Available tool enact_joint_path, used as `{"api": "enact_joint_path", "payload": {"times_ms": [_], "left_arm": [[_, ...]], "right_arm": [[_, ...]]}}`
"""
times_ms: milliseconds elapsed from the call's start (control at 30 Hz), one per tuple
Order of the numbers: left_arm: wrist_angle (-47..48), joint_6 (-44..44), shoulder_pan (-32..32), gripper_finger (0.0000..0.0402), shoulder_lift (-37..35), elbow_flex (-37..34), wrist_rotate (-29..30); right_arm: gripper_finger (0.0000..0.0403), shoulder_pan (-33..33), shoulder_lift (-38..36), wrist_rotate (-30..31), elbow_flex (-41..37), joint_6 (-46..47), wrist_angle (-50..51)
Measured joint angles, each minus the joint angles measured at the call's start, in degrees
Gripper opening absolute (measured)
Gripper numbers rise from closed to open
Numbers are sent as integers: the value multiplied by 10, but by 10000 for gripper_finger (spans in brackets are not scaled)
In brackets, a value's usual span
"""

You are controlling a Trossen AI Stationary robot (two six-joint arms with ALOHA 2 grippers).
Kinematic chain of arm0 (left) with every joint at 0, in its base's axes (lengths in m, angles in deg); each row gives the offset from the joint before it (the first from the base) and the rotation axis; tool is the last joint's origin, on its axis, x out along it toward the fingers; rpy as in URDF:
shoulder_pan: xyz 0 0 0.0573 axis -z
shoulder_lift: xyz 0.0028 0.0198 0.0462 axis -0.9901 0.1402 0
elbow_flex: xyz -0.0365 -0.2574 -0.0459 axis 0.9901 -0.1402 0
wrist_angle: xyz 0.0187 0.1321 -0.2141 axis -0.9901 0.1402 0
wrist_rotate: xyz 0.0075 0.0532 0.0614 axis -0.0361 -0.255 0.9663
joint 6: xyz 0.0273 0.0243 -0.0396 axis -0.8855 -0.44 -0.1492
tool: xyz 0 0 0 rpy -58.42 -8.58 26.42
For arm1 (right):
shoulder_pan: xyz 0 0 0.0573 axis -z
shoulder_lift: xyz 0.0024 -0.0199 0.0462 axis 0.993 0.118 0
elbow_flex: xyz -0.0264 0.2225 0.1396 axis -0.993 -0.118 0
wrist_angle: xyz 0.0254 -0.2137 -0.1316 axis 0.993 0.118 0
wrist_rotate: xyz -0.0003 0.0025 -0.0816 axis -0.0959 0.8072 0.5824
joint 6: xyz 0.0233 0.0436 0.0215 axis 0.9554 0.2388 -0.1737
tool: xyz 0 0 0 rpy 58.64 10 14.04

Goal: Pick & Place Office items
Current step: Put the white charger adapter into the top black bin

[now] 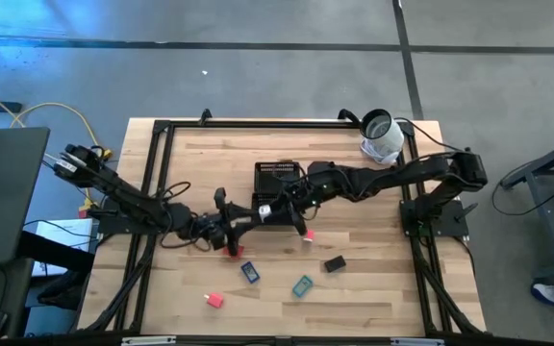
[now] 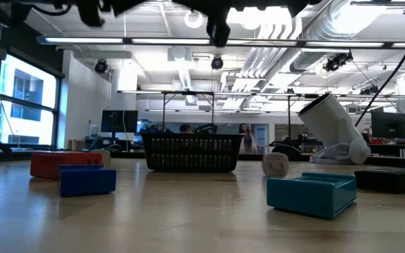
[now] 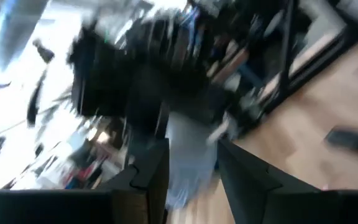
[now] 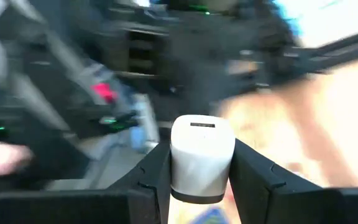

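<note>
Presently, right gripper (image 4: 201, 186): clamped on a white block (image 4: 202, 158) held between both fingers, raised beside the black tray (image 1: 278, 179). Left gripper (image 3: 191, 174): fingers apart, empty, at table centre. Blue piece (image 1: 249, 272), teal piece (image 1: 302, 285), black piece (image 1: 335, 263), red piece (image 1: 214, 300) lie nearer, well apart.

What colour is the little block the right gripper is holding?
White. The block sits clamped between the right gripper's fingers; the right wrist view shows it best.
</note>
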Motion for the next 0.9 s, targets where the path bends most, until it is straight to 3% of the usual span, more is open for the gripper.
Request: {"api": "enact_joint_path", "payload": {"times_ms": [200, 400, 567, 900], "left_arm": [[2, -22, 22, 137, 0, 14, 52], [3, -14, 24, 204, 0, 27, 142], [5, -2, 24, 243, 0, 27, 142], [28, 37, 24, 246, 0, 26, 122]], "right_arm": [[114, 9, 1, -7, 0, 0, 5], [114, 9, 1, -15, 0, 1, 0], [114, 6, 1, -21, 0, 1, -6], [114, 4, -17, -33, 0, -1, -18]]}}
